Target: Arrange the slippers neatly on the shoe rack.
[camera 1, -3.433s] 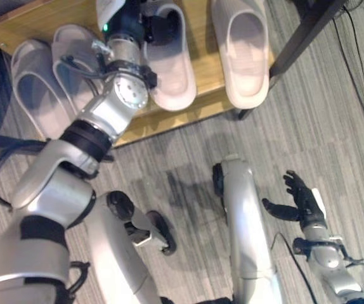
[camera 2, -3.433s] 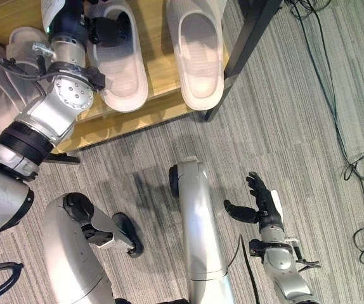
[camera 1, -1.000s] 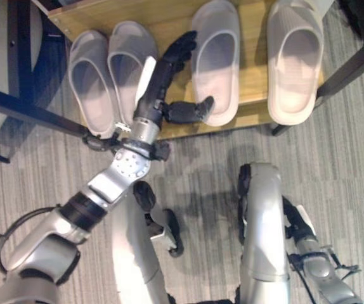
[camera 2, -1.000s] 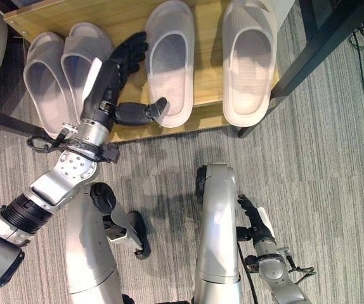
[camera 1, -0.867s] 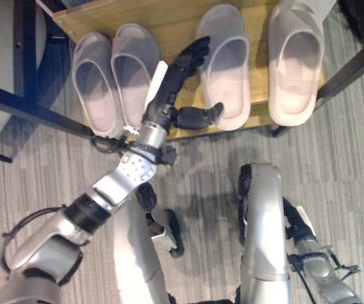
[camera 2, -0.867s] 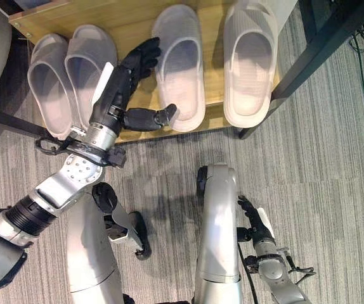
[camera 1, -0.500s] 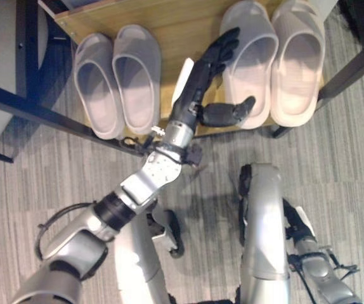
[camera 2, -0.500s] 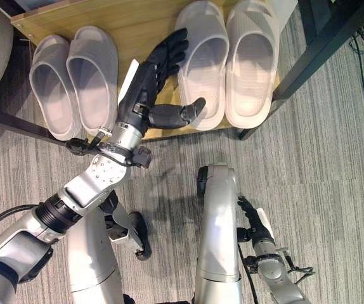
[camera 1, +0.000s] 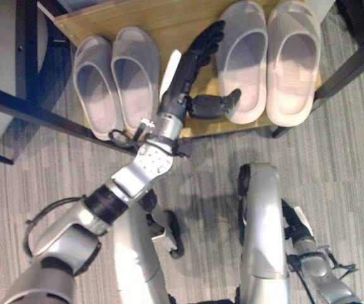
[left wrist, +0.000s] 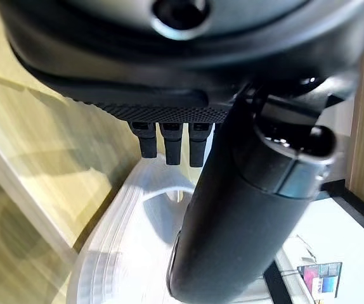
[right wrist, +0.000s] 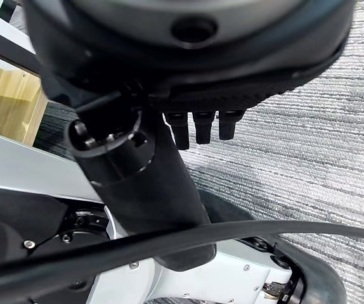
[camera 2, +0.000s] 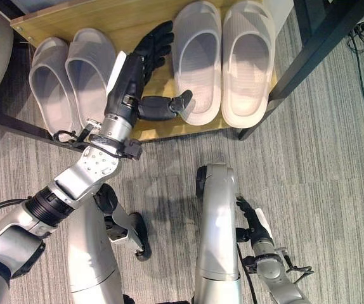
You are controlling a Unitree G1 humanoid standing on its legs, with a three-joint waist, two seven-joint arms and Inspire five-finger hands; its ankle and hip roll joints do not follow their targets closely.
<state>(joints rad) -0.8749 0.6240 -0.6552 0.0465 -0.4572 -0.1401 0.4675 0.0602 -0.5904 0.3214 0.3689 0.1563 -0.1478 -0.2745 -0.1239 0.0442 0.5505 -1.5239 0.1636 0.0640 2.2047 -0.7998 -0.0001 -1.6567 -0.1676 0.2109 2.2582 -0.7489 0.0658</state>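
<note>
4 pale, ribbed slippers [camera 2: 198, 57] sit paired on the wooden shoe rack [camera 2: 115, 22]; left hand [camera 2: 134, 79] spread flat beside them.

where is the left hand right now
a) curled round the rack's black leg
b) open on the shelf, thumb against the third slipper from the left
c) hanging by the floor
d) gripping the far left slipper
b: the left hand lies open on the wooden shelf between the pairs, thumb touching the third slipper from the left.

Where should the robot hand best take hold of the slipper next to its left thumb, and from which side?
Probably at the heel end of the slipper, coming from the shelf's front edge. The heel lies at that edge with an open, raised rim, and the left robot hand, open, already has its thumb there. The neighbouring slipper lies close against its other side, so that side seems blocked.
</note>
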